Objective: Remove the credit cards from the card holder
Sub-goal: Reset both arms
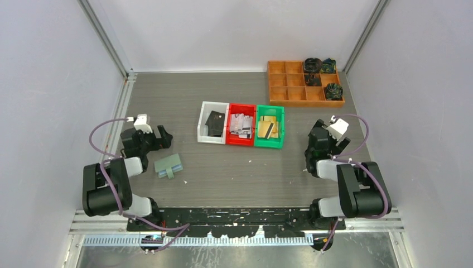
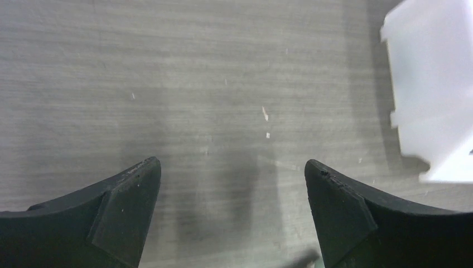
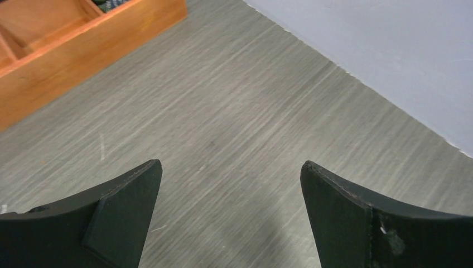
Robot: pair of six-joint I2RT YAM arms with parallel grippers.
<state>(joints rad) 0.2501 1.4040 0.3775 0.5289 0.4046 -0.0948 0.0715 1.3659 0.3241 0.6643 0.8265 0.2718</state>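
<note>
The pale mint-green card holder (image 1: pixel 169 165) lies flat on the table near the left arm. Cards lie in the bins: a black card (image 1: pixel 215 120) in the white bin (image 1: pixel 204 132), silvery printed cards (image 1: pixel 241 124) in the red bin (image 1: pixel 240 140), gold cards (image 1: pixel 269 127) in the green bin (image 1: pixel 269 143). My left gripper (image 1: pixel 162 137) is open and empty, just behind and left of the holder; its wrist view (image 2: pixel 231 167) shows bare table between the fingers. My right gripper (image 1: pixel 319 132) is open and empty at the right (image 3: pixel 230 167).
An orange wooden compartment tray (image 1: pixel 290 92) with dark coiled items stands at the back right; its corner shows in the right wrist view (image 3: pixel 83 50). The white bin's corner shows in the left wrist view (image 2: pixel 432 84). Grey walls enclose the table.
</note>
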